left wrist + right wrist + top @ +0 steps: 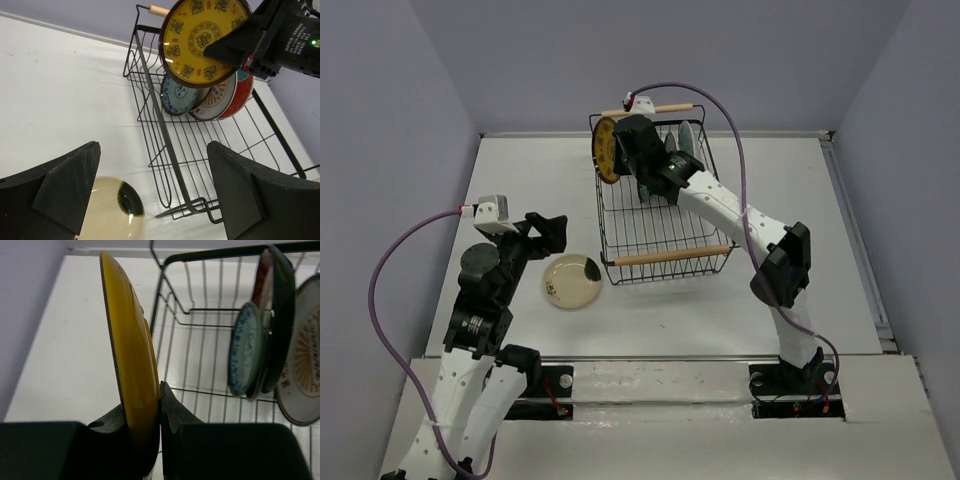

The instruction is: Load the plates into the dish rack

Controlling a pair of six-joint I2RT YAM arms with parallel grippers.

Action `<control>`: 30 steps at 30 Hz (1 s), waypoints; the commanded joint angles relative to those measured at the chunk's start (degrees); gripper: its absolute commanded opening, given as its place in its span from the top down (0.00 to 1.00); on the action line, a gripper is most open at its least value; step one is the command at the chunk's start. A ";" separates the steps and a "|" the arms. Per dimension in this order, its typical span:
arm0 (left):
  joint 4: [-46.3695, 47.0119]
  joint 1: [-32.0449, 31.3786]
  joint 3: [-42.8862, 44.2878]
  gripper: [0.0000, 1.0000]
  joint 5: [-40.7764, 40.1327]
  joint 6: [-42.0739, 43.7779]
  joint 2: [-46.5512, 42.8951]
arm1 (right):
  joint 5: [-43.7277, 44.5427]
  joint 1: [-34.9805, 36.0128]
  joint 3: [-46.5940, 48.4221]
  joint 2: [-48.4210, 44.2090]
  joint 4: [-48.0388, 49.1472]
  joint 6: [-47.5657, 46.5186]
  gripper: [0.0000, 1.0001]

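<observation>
My right gripper (620, 150) (159, 392) is shut on the rim of a yellow-brown plate (607, 150) (200, 40) (131, 350). It holds the plate on edge above the far left corner of the black wire dish rack (603, 215) (165, 135) (200, 315). At least four plates stand at the rack's far end, among them a teal-blue one (177, 97) (242, 350), a white-orange sunburst one (217, 97) (302, 365) and a red one (243, 95). A cream plate with a dark mark (571, 280) (112, 212) lies flat on the table, left of the rack. My left gripper (548, 232) (153, 145) hangs open high above and behind it, holding nothing.
The rack's near wooden handle (670, 256) faces the arm bases and the far handle (665, 108) lies behind the held plate. The near half of the rack holds nothing. Purple walls close the white table (520, 190) at the back and sides.
</observation>
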 commanded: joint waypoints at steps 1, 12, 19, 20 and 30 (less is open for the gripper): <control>-0.41 -2.65 -1.67 0.01 -7.91 4.03 -1.17 | 17.17 -0.01 8.51 4.09 -5.55 -2.59 0.93; -0.50 -4.93 -2.29 0.01 -6.42 3.59 -2.58 | 24.93 -0.01 18.27 17.97 -10.39 -5.68 0.93; -0.77 -5.55 -2.20 0.01 -7.12 3.42 -2.75 | 26.51 -0.62 20.03 22.72 -10.39 -6.20 0.93; -0.77 -5.55 -2.29 0.01 -7.12 3.42 -2.67 | 26.43 -0.62 20.38 23.17 -10.30 -6.38 0.93; -1.12 -5.64 -2.20 0.01 -7.29 3.33 -1.35 | 26.16 -1.68 19.24 26.25 -10.21 -6.82 0.93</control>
